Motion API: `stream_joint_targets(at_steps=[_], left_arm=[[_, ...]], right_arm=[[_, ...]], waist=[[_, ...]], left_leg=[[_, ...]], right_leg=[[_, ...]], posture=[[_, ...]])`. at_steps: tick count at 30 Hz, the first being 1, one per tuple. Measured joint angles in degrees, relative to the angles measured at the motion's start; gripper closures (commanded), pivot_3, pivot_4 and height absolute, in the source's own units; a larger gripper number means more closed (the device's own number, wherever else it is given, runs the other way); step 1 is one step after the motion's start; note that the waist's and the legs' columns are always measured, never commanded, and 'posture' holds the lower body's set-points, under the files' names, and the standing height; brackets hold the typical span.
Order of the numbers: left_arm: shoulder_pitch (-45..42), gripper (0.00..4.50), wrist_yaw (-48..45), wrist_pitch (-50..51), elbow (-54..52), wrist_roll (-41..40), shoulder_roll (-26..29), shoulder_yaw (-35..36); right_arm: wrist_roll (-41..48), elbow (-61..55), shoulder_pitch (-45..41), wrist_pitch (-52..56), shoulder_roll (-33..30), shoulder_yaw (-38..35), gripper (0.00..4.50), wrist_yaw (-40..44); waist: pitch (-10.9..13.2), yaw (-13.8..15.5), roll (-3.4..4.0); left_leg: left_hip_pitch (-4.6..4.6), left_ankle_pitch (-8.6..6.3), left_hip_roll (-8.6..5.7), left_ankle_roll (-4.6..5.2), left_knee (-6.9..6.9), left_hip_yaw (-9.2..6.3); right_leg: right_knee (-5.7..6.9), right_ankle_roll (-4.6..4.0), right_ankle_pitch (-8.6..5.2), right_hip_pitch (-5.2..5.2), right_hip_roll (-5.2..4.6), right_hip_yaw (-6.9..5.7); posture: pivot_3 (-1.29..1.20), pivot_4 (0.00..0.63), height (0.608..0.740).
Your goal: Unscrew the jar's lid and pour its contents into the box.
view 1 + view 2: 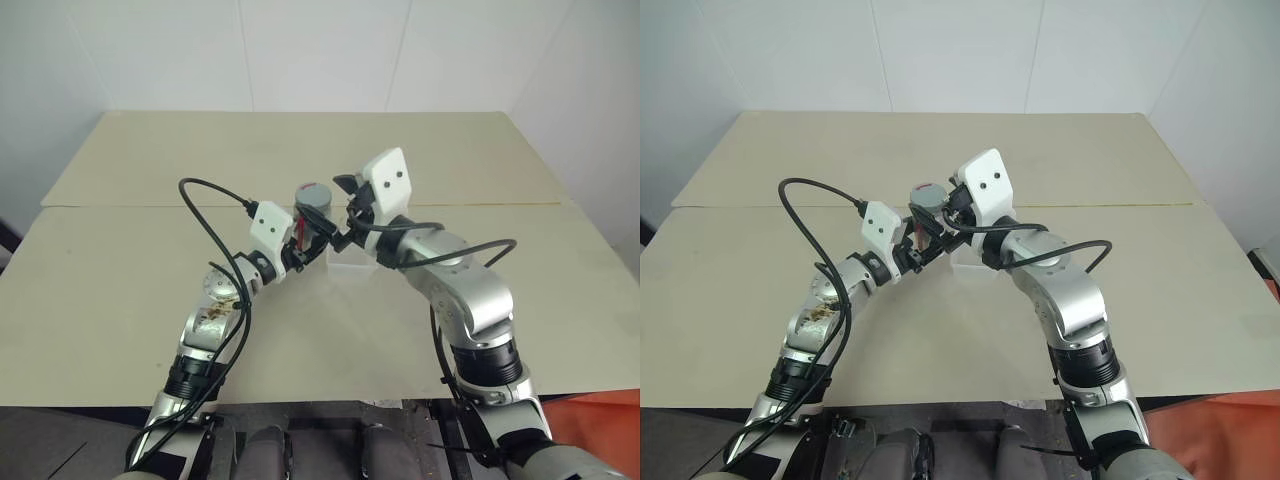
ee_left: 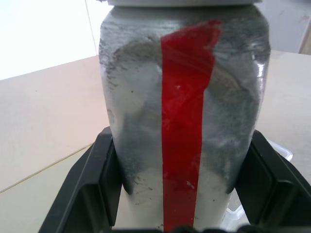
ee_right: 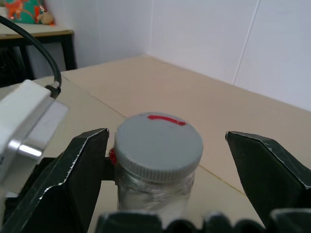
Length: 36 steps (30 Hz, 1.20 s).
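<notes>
The jar (image 1: 316, 217), a silvery-grey cylinder with a red vertical stripe (image 2: 184, 121), is held upright above the table, and my left gripper (image 1: 308, 238) is shut on its lower body. Black fingers (image 2: 92, 189) press both of its sides. The grey lid (image 3: 158, 141), marked with a red line, sits on the jar's top. My right gripper (image 3: 166, 135) is open, its jaws standing wide on either side of the lid and clear of it. The clear box (image 1: 345, 262) rests on the table just beneath and behind the two grippers. The contents are hidden inside the jar.
The beige table (image 1: 120, 290) has a seam running across it at mid depth, with white walls behind. A black cable (image 1: 205, 215) loops up from my left forearm. The white housing (image 3: 24, 121) of my left wrist sits close beside the jar.
</notes>
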Motion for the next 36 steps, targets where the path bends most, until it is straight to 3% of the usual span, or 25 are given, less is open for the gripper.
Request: stream_joint_targets(at_steps=[16,36], left_arm=[[0.0,1.71,0.7,0.0,0.0,0.0,0.1,0.0],[0.0,1.71,0.7,0.0,0.0,0.0,0.0,-0.6]], right_arm=[[-2.5,2.3,-1.2,-0.8,1.6,0.1,0.03,0.0],[-2.1,0.2,0.0,-0.7,-0.9,0.0,0.03,0.7]], waist=[[0.0,0.0,0.0],[0.0,0.0,0.0]], left_leg=[[0.0,0.0,0.0,0.0,0.0,0.0],[0.0,0.0,0.0,0.0,0.0,0.0]], right_leg=[[0.0,0.0,0.0,0.0,0.0,0.0],[0.0,0.0,0.0,0.0,0.0,0.0]], posture=[[0.0,0.15,0.74],[0.0,0.15,0.74]])
